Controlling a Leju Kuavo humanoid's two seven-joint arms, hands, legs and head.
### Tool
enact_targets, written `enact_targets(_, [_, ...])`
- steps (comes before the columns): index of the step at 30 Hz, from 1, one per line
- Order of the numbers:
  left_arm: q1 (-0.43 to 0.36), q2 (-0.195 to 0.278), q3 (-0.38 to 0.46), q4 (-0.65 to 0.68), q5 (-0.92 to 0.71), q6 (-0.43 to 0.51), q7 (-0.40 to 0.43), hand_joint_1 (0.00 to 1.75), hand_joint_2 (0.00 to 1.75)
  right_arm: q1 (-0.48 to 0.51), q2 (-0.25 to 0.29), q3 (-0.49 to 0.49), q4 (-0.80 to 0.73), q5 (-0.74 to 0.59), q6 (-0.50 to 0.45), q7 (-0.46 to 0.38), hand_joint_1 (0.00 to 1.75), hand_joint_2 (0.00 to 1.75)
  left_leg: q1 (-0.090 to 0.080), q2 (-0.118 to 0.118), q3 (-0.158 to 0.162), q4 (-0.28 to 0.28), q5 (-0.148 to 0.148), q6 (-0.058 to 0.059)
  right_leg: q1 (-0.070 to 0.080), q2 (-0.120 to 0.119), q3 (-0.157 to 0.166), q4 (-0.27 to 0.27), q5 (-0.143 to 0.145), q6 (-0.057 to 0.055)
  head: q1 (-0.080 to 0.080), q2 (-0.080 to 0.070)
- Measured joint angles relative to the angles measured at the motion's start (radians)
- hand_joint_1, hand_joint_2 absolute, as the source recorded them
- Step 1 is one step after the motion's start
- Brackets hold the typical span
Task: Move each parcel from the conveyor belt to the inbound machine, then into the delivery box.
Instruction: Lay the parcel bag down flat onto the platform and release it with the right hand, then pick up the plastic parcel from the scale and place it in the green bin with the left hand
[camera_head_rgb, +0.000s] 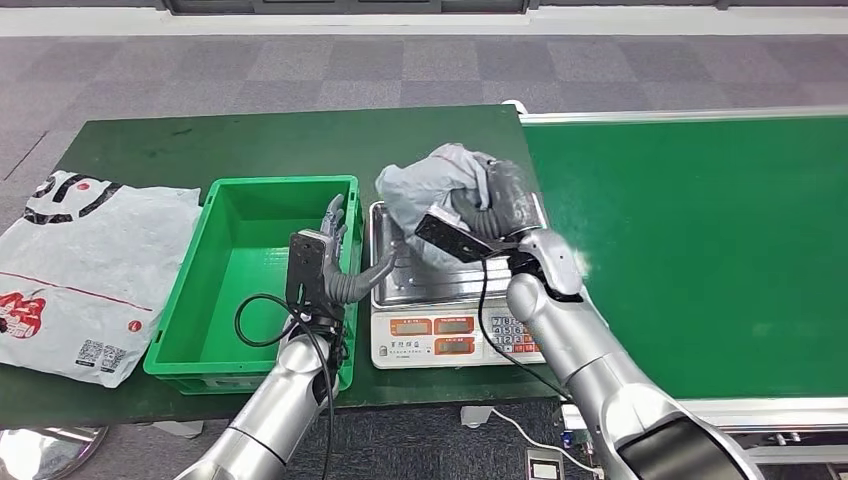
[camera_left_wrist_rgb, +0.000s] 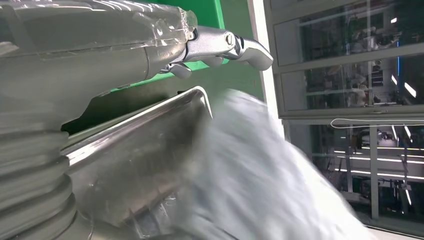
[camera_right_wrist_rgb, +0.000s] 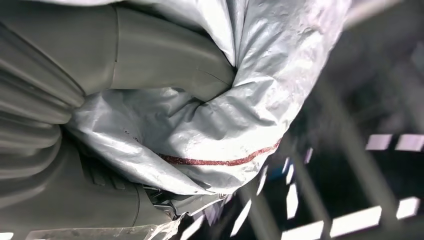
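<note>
From the head view, the right robot hand (camera_head_rgb: 497, 205) clutches a crumpled grey plastic parcel (camera_head_rgb: 432, 190) over the steel pan of the weighing scale (camera_head_rgb: 400, 285). That scale sits between the green plastic crate (camera_head_rgb: 240, 270) and the green conveyor belt (camera_head_rgb: 690, 250). The left robot hand (camera_head_rgb: 335, 265) waits by the crate's wall, fingers spread, holding nothing.

The left wrist view shows the blurred parcel over the scale's pan (camera_left_wrist_rgb: 150, 150).

In the right wrist view, the thumb (camera_right_wrist_rgb: 165, 60) presses into the parcel (camera_right_wrist_rgb: 225, 120).

Best to lower it centred on the pan, then let go fully.

Crinkled glossy plastic parcel (camera_head_rgb: 432, 190); shiny metal scale pan (camera_head_rgb: 440, 285); smooth plastic bin (camera_head_rgb: 250, 285).
</note>
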Motion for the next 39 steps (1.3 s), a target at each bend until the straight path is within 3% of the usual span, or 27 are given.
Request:
enact_targets(3, [-0.01, 0.0, -0.002, 0.003, 0.004, -0.005, 0.004, 0.0, 1.75, 0.02, 0.024, 0.046, 0.025, -0.095, 0.13, -0.029, 0.56, 1.75, 0.001, 0.0, 0.0, 0.0, 0.0, 0.0, 0.0, 0.0, 0.0, 0.0, 0.0, 0.0, 0.0, 0.0])
enact_targets(8, [-0.024, 0.001, -0.002, 0.006, 0.005, -0.005, 0.013, 0.0, 1.75, 0.081, 0.041, 0.125, 0.023, -0.147, 0.206, -0.022, 0.56, 1.75, 0.001, 0.0, 0.0, 0.0, 0.0, 0.0, 0.0, 0.0, 0.0, 0.0, 0.0, 0.0, 0.0, 0.0])
enact_targets(12, [-0.025, 0.004, -0.002, 0.006, 0.004, -0.003, 0.02, 0.0, 1.75, 0.095, 0.04, 0.149, 0.007, -0.161, 0.199, -0.003, 0.0, 1.75, 0.001, 0.001, 0.0, 0.0, 0.0, 0.0, 0.0, 0.001, 0.0, 0.0, 0.0, 0.0, 0.0, 0.0])
enact_targets(16, [-0.016, 0.01, -0.003, 0.006, -0.005, 0.0, 0.031, 0.0, 1.75, 0.242, -0.01, 0.104, -0.199, -0.176, 0.076, 0.052, 0.0, 1.75, 0.001, -0.004, 0.001, 0.0, 0.0, 0.0, 0.0, -0.005, 0.003, -0.001, -0.001, 0.0, 0.0, 0.0])
enact_targets(19, [-0.006, 0.018, -0.002, 0.007, -0.011, 0.0, 0.03, 0.0, 1.75, 0.369, -0.065, 0.037, -0.399, -0.199, 0.072, 0.042, 0.0, 1.75, 0.0, -0.006, 0.0, 0.0, -0.001, 0.0, 0.0, -0.006, 0.002, -0.001, -0.001, 0.0, 0.0, 0.0])
enact_targets(22, [-0.005, 0.019, -0.002, 0.007, -0.017, 0.0, 0.029, 0.0, 1.75, 0.433, -0.093, -0.017, -0.523, -0.212, 0.077, 0.026, 0.0, 1.75, 0.0, -0.003, 0.0, 0.0, -0.002, 0.0, 0.0, -0.003, 0.001, -0.001, -0.001, 0.0, 0.0, 0.0])
enact_targets(29, [-0.005, 0.019, -0.002, 0.009, -0.018, -0.001, 0.027, 0.0, 1.75, 0.482, -0.109, -0.067, -0.633, -0.211, 0.084, 0.017, 0.0, 1.75, 0.0, -0.001, 0.0, 0.0, -0.001, 0.0, 0.0, -0.001, 0.0, -0.001, -0.001, 0.0, 0.0, 0.0])
enact_targets(39, [-0.005, 0.019, -0.002, 0.01, -0.018, -0.001, 0.027, 0.0, 1.75, 0.496, -0.115, -0.08, -0.669, -0.21, 0.085, 0.017, 0.0, 1.75, 0.0, 0.0, 0.0, 0.0, -0.001, -0.001, 0.0, -0.001, 0.0, 0.0, -0.001, -0.001, 0.0, 0.0])
